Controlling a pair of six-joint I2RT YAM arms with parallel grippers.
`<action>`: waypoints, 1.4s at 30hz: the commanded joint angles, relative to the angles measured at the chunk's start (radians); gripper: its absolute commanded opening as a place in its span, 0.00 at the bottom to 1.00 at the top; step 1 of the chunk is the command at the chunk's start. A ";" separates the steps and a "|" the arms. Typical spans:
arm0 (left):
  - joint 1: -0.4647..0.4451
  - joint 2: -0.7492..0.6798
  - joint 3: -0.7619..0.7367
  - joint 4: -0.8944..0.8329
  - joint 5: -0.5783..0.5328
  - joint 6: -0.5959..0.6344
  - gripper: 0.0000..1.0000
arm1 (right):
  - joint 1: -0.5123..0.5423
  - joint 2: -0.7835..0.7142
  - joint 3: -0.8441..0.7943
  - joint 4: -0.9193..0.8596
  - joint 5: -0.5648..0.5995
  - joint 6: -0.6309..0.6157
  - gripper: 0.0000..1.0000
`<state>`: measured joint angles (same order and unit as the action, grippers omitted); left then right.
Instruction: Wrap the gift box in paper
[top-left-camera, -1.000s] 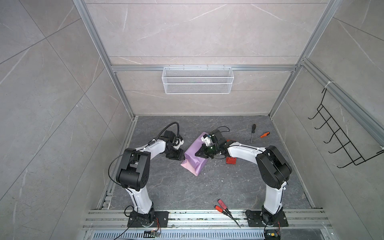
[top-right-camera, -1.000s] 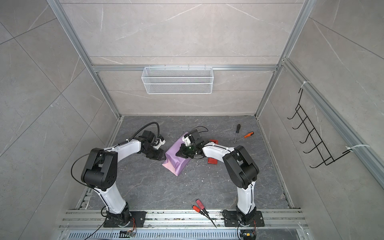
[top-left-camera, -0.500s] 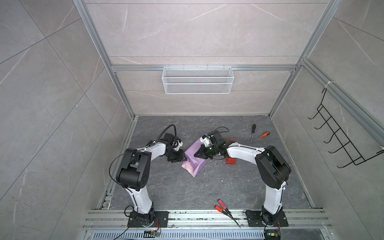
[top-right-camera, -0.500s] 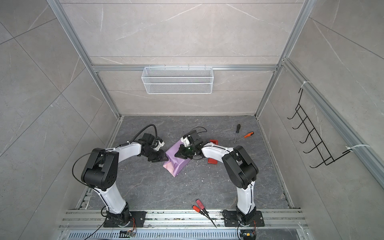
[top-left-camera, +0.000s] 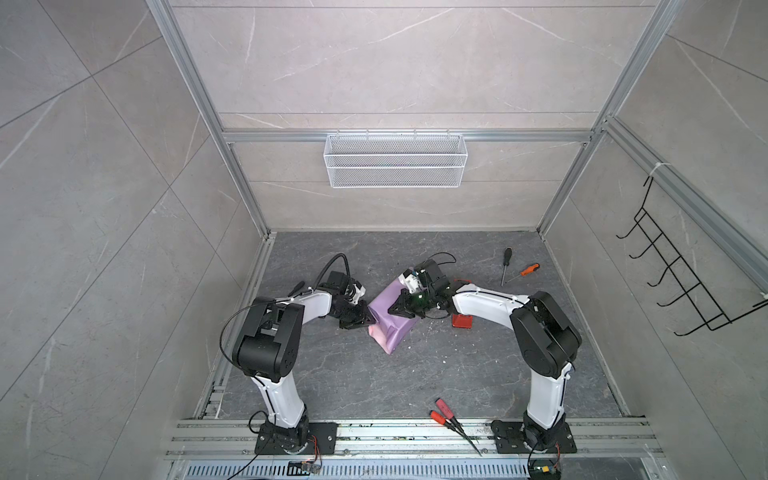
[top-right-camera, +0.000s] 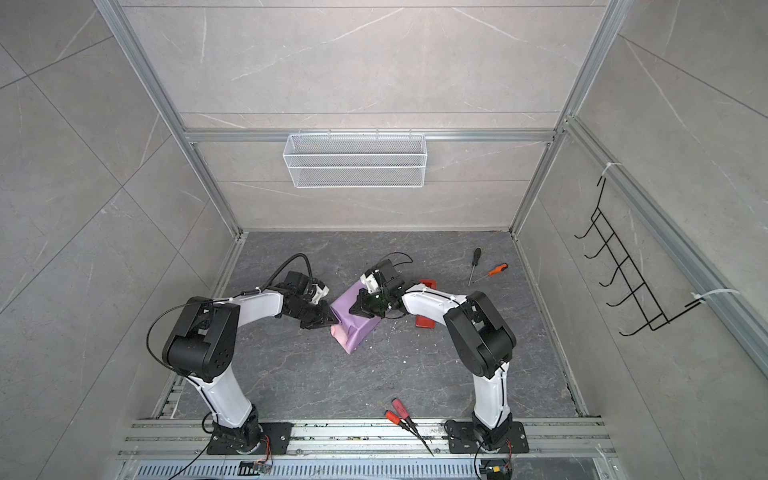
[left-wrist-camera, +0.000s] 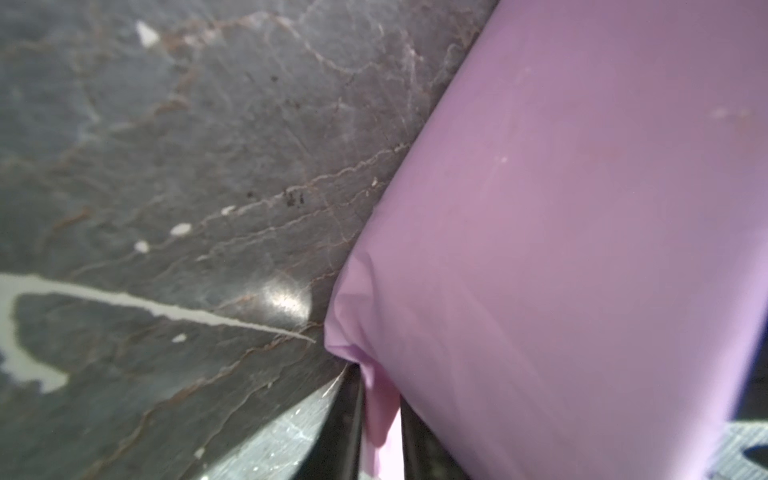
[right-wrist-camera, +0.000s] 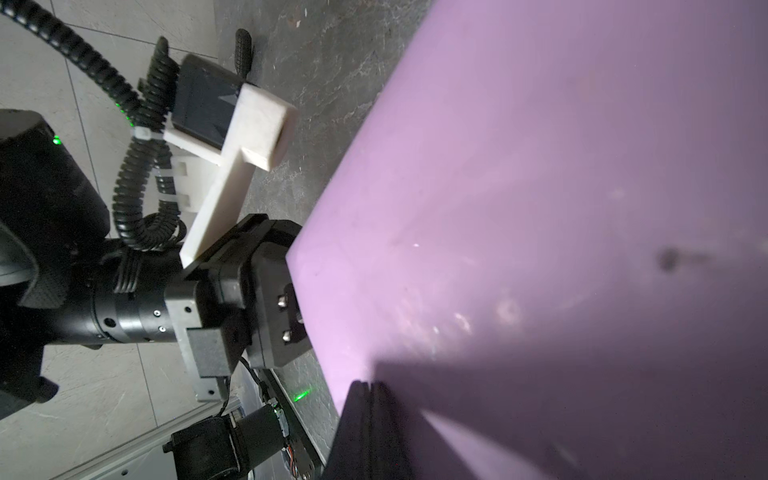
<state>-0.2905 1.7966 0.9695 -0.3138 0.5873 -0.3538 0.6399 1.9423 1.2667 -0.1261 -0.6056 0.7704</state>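
Sitting on dark veined tabletop, grey tiled walls around: paper. Left end effector clamps its edge; right end effector fingers together.

- The paper lies mid-floor; all positions below refer to it.
- The left gripper: touching its left edge.
- The right gripper: on its top, reaching in from the right.
- Flat block: near, to the right.
- Two screwdrivers: behind and right, well apart.
- Pliers: in front and right, well apart.
- Wire basket: hung behind and above.
- Hook rack: hung far right.
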 joint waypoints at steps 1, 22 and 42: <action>-0.006 -0.069 0.010 -0.013 0.058 -0.045 0.12 | 0.026 0.052 -0.047 -0.123 0.027 -0.002 0.00; 0.018 -0.083 0.013 -0.059 0.027 -0.042 0.13 | 0.029 0.062 -0.054 -0.121 0.025 0.003 0.00; 0.183 -0.250 0.025 -0.120 -0.035 0.007 0.33 | 0.030 0.082 -0.028 -0.174 0.034 -0.021 0.00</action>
<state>-0.1326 1.5753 0.9718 -0.4187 0.5686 -0.3637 0.6415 1.9495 1.2755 -0.1349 -0.6163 0.7635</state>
